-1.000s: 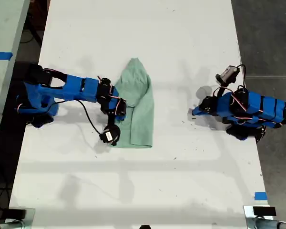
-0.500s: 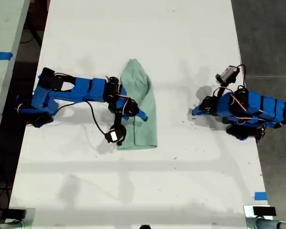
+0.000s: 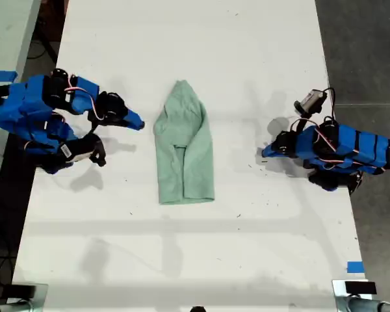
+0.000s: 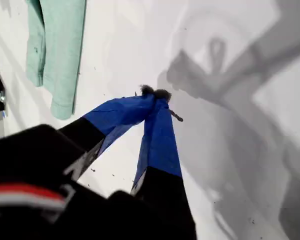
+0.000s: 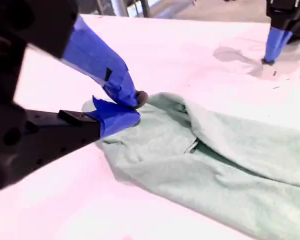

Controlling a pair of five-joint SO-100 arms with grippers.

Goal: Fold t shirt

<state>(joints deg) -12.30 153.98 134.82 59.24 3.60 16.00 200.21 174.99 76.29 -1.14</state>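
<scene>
Roughly mid-bench, the t shirt (image 3: 183,153) lies flat on the white bench (image 3: 182,39), folded lengthwise into a long strip. Its narrow end is at the far side and its straight hem at the near side. One flap overlaps the middle, leaving a crease down the length.

My second gripper (image 3: 138,123) is on the exterior view's left, just beside the shirt's left edge near the narrow end and not touching it. In its wrist view the blue jaws (image 5: 135,107) converge at the tips with nothing between them, and the cloth (image 5: 215,160) shows close behind.

My first gripper (image 3: 265,155) is on the exterior view's right, well apart from the shirt, tip down at the bench. Its jaws (image 4: 155,94) are pressed together and empty, with the shirt (image 4: 57,45) off at a distance.
</scene>
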